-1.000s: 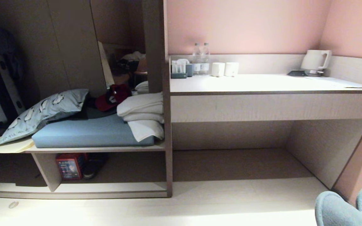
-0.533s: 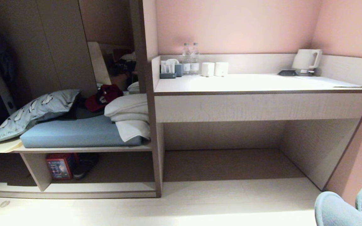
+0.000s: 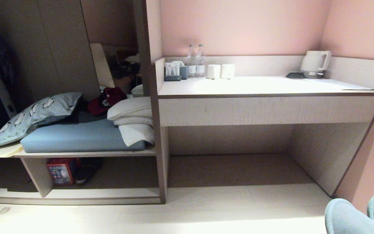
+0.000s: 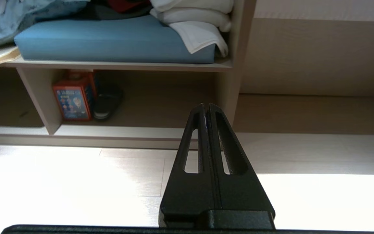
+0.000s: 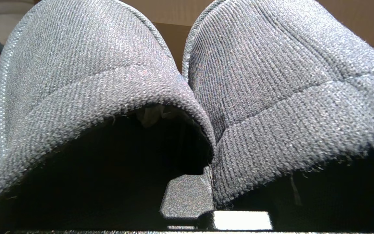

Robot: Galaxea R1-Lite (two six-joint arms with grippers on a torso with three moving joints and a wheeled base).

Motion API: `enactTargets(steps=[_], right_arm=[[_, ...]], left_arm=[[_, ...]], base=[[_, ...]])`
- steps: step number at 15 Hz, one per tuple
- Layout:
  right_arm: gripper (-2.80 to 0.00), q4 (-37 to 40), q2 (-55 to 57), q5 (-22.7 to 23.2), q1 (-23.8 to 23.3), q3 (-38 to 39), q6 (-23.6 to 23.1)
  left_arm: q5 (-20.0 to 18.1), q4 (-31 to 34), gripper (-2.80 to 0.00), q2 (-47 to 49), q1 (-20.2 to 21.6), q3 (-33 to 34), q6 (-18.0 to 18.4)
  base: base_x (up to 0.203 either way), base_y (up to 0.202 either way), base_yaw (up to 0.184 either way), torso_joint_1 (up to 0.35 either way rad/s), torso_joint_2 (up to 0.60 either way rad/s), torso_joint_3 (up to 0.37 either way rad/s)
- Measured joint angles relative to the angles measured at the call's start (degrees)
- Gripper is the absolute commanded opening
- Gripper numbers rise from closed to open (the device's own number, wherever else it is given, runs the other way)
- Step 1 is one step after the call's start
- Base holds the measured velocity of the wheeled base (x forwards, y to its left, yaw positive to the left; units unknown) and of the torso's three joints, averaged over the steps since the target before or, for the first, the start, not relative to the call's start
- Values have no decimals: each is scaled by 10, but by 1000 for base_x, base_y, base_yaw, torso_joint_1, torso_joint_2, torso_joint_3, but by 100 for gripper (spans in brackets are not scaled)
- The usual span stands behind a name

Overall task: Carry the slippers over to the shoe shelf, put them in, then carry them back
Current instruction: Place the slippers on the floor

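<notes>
I've got the slippers (image 5: pixel 187 81) pinched together in my right gripper (image 5: pixel 206 182), jaws clamped tight on the inner edges where the two cuffs meet. Soft ribbed knit, grey-blue, rounded closed toes side by side and touching; in the head view they poke up at the lower right corner. My left gripper (image 4: pixel 206 107) is closed on nothing, its slotted black fingers (image 4: pixel 193 152) pressed flat together, pointing over the pale floor (image 4: pixel 76 182) toward the furniture.

Ahead and to the left sits the shoe shelf (image 3: pixel 109 193): low, wide, pale wood-grain base board, short upright divider (image 3: pixel 37 177), dark back. A red box (image 3: pixel 60 171) and a dark shoe (image 3: pixel 88 170) stand just right of the divider; the stretch from there to the tall side panel (image 3: pixel 156 130) is open. Above it a blue cushion (image 3: pixel 76 139) carries folded white towels (image 3: pixel 133 118). Bare floor lies between me and the shelf's front lip.
</notes>
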Motion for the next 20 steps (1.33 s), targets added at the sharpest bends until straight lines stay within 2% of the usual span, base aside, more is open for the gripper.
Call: enactTargets(steps=[6,20], right_arm=[[-280,0,0,0,0,0,0],[-280,0,0,0,0,0,0]], left_arm=[[0,0,-280,0,0,0,0],[0,0,-280,0,0,0,1]], base=[[0,0,0,1,0,-17],[0,0,0,1,2,-190]])
